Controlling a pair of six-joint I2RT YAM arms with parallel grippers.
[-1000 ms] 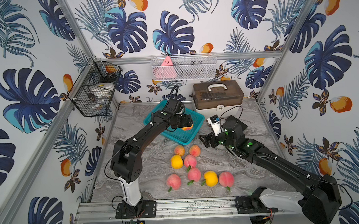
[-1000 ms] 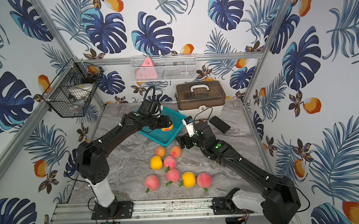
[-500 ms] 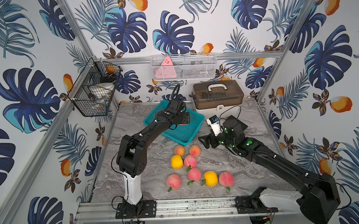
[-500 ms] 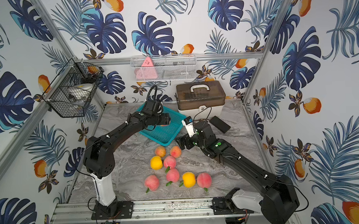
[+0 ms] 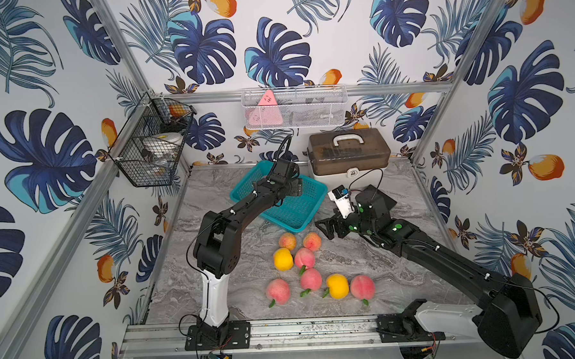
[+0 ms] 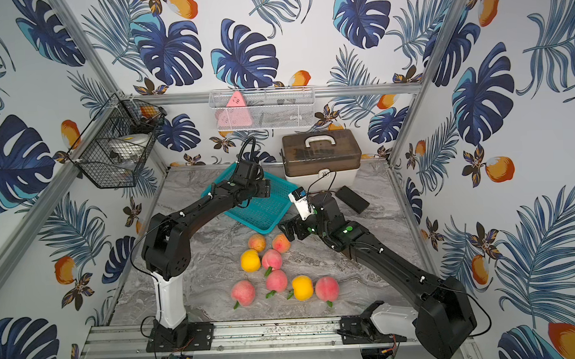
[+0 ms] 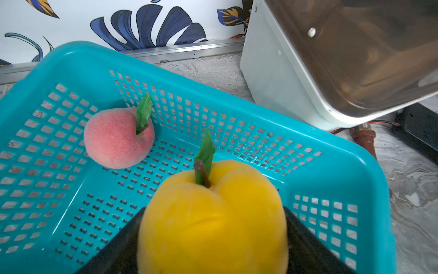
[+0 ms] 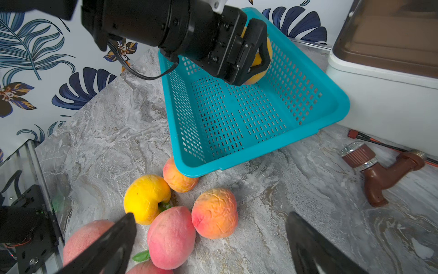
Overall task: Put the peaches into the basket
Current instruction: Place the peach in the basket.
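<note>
Left gripper (image 7: pixel 212 242) is seen clamped on a yellow peach (image 7: pixel 213 208), held over the basket (image 7: pixel 350 170) so it can be dropped beside the pink peach (image 7: pixel 118 137) lying inside. Right gripper (image 8: pixel 211 237) is spread wide and empty above the loose peaches (image 5: pixel 304 258), seemingly lined up for the next pick.

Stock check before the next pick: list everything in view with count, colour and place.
basket: one, teal, back of table
loose peaches: eight, two yellow and six pink-orange, in front of basket
basket peach: one, pink, inside basket
held peach: one, yellow, over basket
box: one, white with brown lid, beside basket
wire rack: one, black, side wall
mesh tray: one, white, back wall
tap fitting: one, brown, near box
left gripper: shut on the held peach
right gripper: open, above the loose peaches
</note>
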